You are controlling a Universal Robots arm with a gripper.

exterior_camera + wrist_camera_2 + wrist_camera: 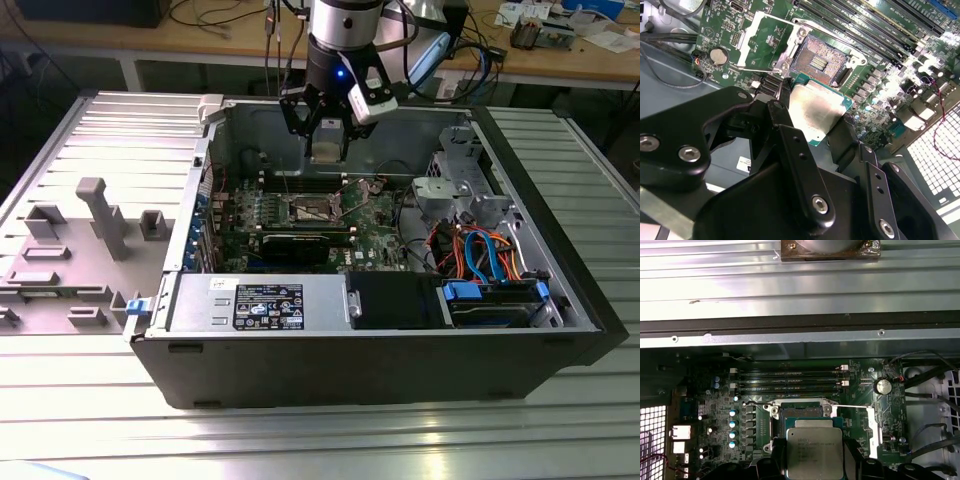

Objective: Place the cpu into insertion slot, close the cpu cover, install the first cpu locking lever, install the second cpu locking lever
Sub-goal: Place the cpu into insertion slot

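Pinching the cpu [817, 111] by two opposite edges: claw [815, 120] has its black fingers [795, 150] pressed onto the chip. Chip sits flat in the grip, dull silver top up, green edge showing round it.

Cpu hangs above the motherboard [880, 107], not seated. In both wrist views it sits just to one side of the insertion slot [817, 61], overlapping the slot's near rim. Slot is bare, contact field exposed, silver rim w/ screws at the corners.

Cpu cover [762, 37] is swung open, lying beside the slot on the side toward the coin cell; green board shows thru its square opening. Coin cell [718, 55] just beyond the cover.

Exterior view: arm comes down from above into the open PC case [560, 290], claw well above the board, roughly over the slot area. Black graphics card [300, 243] lies on the nearer side of the slot, power supply [265, 303] along the case's near wall. Case rests on a slatted metal table [300, 440].
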